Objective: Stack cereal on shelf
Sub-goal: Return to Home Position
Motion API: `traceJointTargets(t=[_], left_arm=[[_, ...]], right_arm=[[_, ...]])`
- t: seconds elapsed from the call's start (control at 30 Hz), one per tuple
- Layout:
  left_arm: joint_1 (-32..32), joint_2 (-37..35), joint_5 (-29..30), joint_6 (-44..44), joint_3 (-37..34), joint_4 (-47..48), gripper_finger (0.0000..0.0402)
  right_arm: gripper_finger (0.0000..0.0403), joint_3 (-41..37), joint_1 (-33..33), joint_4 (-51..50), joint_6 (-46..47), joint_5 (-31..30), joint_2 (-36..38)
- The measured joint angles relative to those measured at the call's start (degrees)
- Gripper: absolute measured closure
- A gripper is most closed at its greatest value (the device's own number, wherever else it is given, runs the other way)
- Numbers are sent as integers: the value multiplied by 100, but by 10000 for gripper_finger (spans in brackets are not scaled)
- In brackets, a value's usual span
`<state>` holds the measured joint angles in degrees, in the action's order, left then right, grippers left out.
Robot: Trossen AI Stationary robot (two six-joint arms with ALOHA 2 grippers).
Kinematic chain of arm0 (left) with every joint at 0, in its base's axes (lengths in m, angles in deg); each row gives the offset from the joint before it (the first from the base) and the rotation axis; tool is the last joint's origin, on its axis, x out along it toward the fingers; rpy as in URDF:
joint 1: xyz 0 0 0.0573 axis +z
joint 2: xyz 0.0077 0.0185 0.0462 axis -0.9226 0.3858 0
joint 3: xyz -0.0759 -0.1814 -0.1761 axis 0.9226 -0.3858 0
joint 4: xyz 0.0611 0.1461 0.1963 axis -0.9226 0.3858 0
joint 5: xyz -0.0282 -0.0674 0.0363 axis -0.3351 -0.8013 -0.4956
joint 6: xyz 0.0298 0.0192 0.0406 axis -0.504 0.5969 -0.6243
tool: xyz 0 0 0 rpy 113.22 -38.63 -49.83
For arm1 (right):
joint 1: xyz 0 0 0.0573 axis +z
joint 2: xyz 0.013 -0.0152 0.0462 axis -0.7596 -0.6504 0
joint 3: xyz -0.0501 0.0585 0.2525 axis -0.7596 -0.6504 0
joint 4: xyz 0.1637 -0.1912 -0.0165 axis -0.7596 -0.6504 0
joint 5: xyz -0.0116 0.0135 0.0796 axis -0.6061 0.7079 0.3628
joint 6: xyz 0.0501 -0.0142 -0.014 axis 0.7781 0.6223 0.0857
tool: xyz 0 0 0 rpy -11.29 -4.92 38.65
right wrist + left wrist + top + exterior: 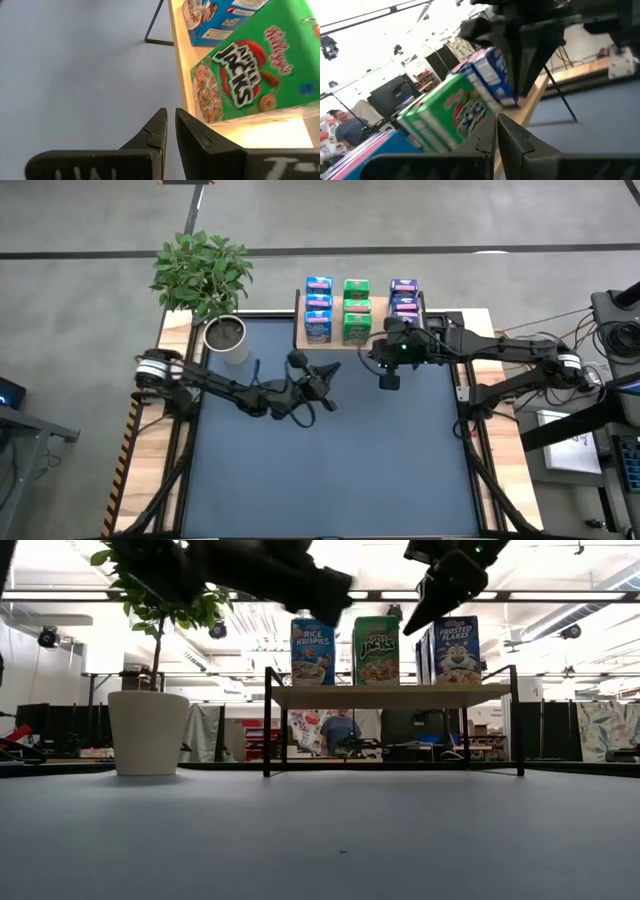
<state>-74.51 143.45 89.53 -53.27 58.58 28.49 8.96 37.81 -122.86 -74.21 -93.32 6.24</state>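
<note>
The light-wood shelf (366, 340) (390, 696) stands at the mat's far edge. Cereal boxes stand on it in three rows: light blue (318, 310) (312, 652), green (356, 308) (375, 650) (250, 80) and dark blue (404, 298) (457, 650). My right gripper (385, 352) (440, 595) (170, 117) hovers shut, holding nothing, just in front of the shelf's near edge by the green and dark blue rows. My left gripper (325, 375) (335, 605) (496, 125) is also shut and holds nothing. It hangs above the mat, nearer than the light blue row, pointing toward the shelf.
A potted plant in a white pot (225, 335) (148, 730) stands left of the shelf. The dark blue mat (330, 470) lies below both arms. In the room behind, a person (340, 730) sits beyond the shelf.
</note>
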Motion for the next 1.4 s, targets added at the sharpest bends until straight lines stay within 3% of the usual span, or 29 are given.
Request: traceJointTargets(t=[0.67, 0.97, 1.13, 1.4], left_arm=[[-579, -2667, -243, 466, -2278, 577, 402], [-577, -3074, -217, 741, -2682, 557, 402], [-577, -3112, 195, 787, -2727, 597, 402], [-584, -3178, 205, 794, -2723, 924, 402]], right_arm=[[375, -2396, 115, 2654, 842, 124, 820], [375, -3339, 289, 4006, 1196, 127, 832], [375, -3596, 289, 4032, 1477, 96, 915], [375, -3715, 347, 4011, 1491, 162, 983]])
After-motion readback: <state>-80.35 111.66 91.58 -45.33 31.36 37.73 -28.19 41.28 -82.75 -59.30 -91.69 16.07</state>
